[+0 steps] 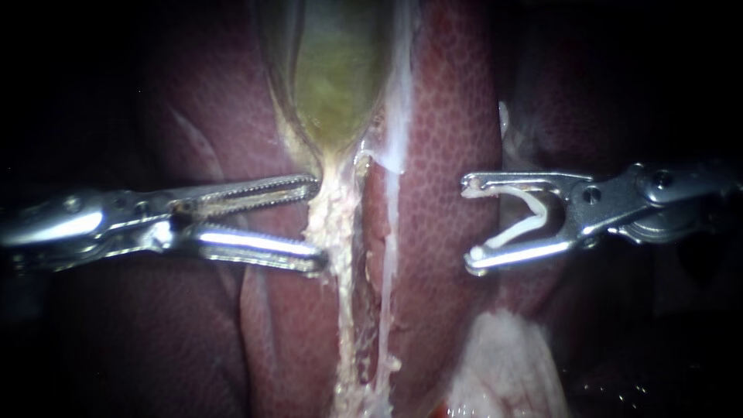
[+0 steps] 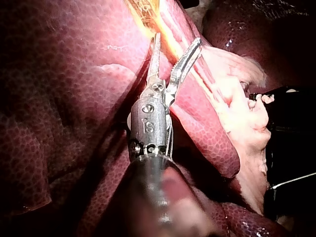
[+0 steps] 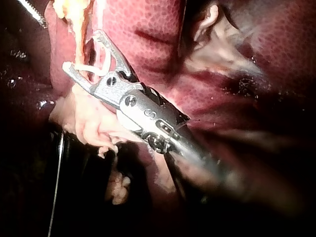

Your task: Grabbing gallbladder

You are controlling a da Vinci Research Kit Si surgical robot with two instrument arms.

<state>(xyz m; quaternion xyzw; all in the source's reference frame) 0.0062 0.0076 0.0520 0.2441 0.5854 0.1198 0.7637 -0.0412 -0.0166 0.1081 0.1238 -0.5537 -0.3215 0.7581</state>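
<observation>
— Green gallbladder [image 1: 337,85]: where from the hands?
— Just far of the left instrument [image 1: 316,223]. Long axis runs far-to-near, tapering to a pale strand [image 1: 334,224]. The spread hand's tips touch its left edge, gripping nothing. Right instrument [image 1: 470,223] is well apart over liver [image 1: 441,116], hand pinching a white clip [image 1: 520,227]. Left looks nearer.

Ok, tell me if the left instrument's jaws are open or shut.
Open: on the left instrument a gap shows between the jaws, tips beside the pale strand below the gallbladder.

free: liver [image 1: 433,224] between left tool [image 1: 319,223] and right tool [image 1: 469,224] with clip [image 1: 515,232] | obstacle: pale strand [image 1: 337,217], seemingly touching left
</observation>
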